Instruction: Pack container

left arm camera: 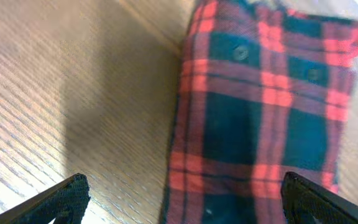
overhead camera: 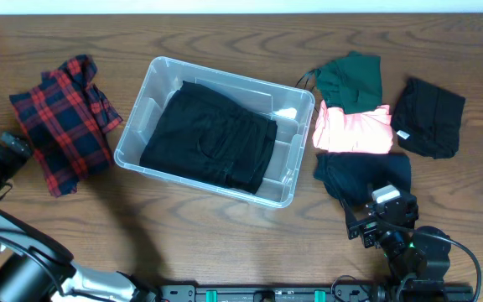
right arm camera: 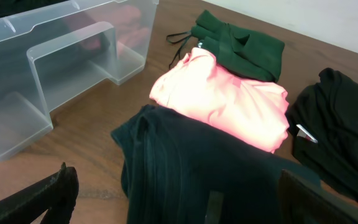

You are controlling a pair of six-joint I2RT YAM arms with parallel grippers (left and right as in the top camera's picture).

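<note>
Container [overhead camera: 285, 155] central on the surface [overhead camera: 225, 243], black garment [overhead camera: 212, 138] already inside. Left jaws wide apart, empty, above plaid shirt [left arm camera: 260, 112] at 9 o'clock; right jaws likewise over navy garment [right arm camera: 185, 180] at 4 o'clock — ready to pick.

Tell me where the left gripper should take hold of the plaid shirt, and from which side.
Grip the plaid shirt at its long folded edge beside the bare wood, coming in at a slant from the left. It lies flat in layers on the table, so nothing can slide under; the open left gripper straddles that edge, so closing would probably bunch up a fold.
</note>
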